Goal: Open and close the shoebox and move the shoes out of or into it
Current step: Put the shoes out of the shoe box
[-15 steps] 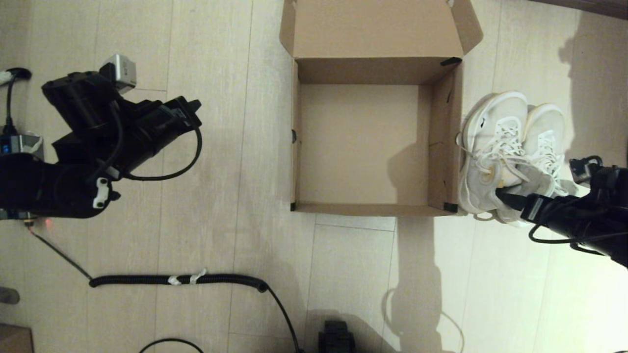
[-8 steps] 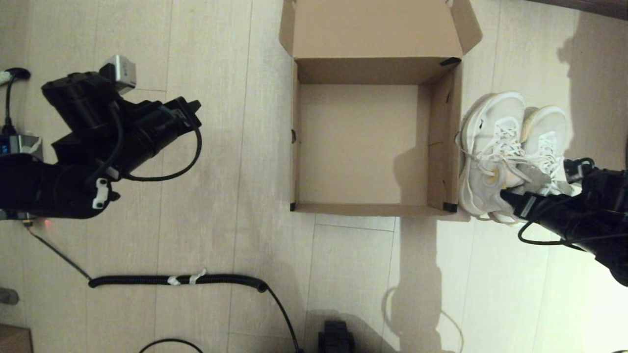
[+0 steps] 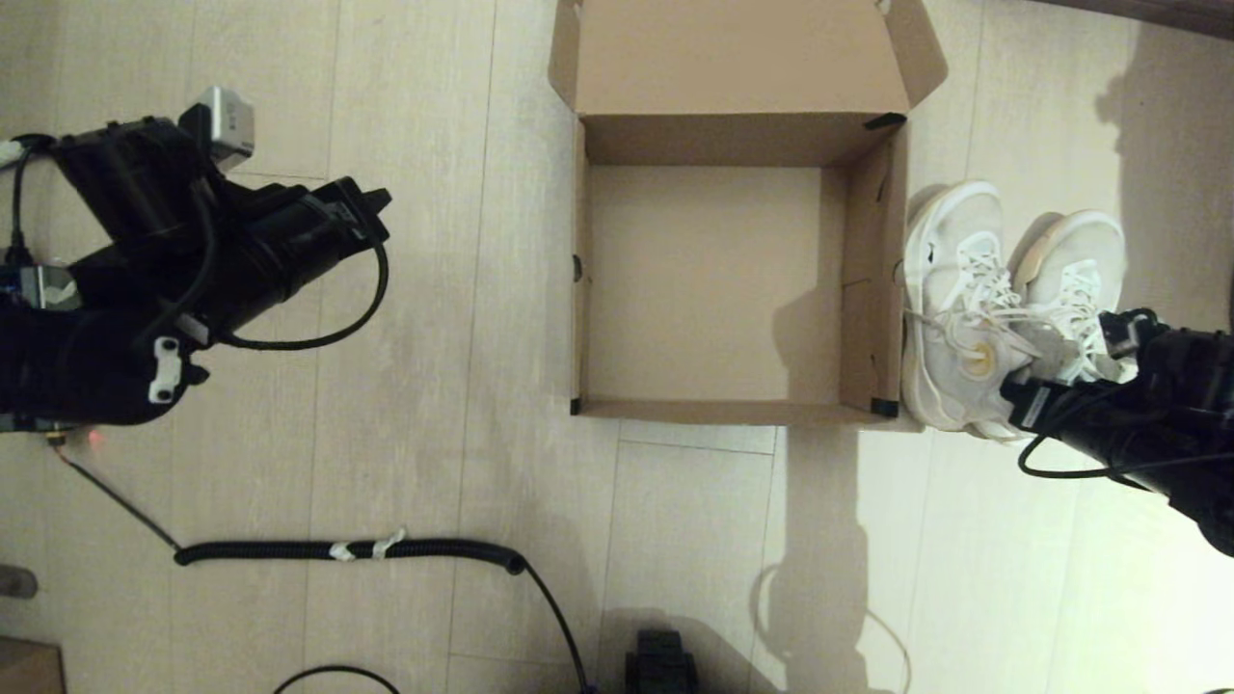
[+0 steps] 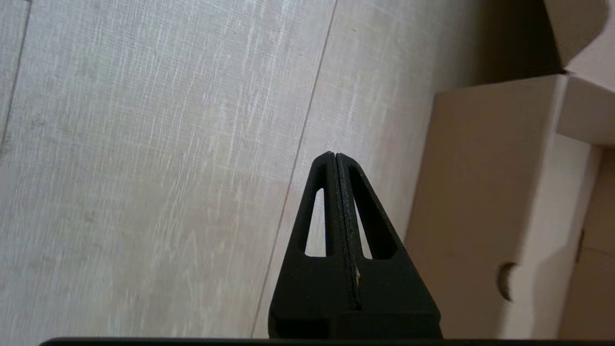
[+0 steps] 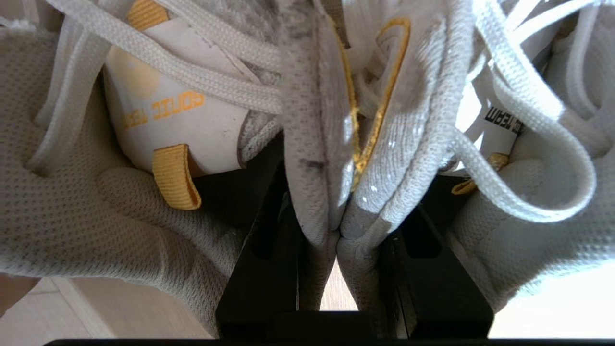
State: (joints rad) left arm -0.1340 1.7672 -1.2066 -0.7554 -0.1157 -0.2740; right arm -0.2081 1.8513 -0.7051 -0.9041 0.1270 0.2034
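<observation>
Right gripper (image 3: 1012, 390) pinching both shoes (image 3: 1003, 308) beside the open shoebox (image 3: 578, 289).

Head view: the shoes sit on the floor against the box's right wall, lid flap folded back — the left gripper (image 3: 376, 202) hangs well off to the box's left. Left wrist view: its fingers (image 4: 336, 211) are pressed together, holding nothing, box wall (image 4: 475, 192) ahead. Right wrist view: the fingers (image 5: 269, 269) clamp the two inner collars (grey mesh, yellow trim) together.

head camera high above, facing straight down on the floor (image 3: 463, 289), whole shoebox (image 3: 718, 289) in frame, left wrist camera low, facing that box's outer wall from near, right wrist camera pressed close against the shoes (image 5: 336, 120), both shared with head view
</observation>
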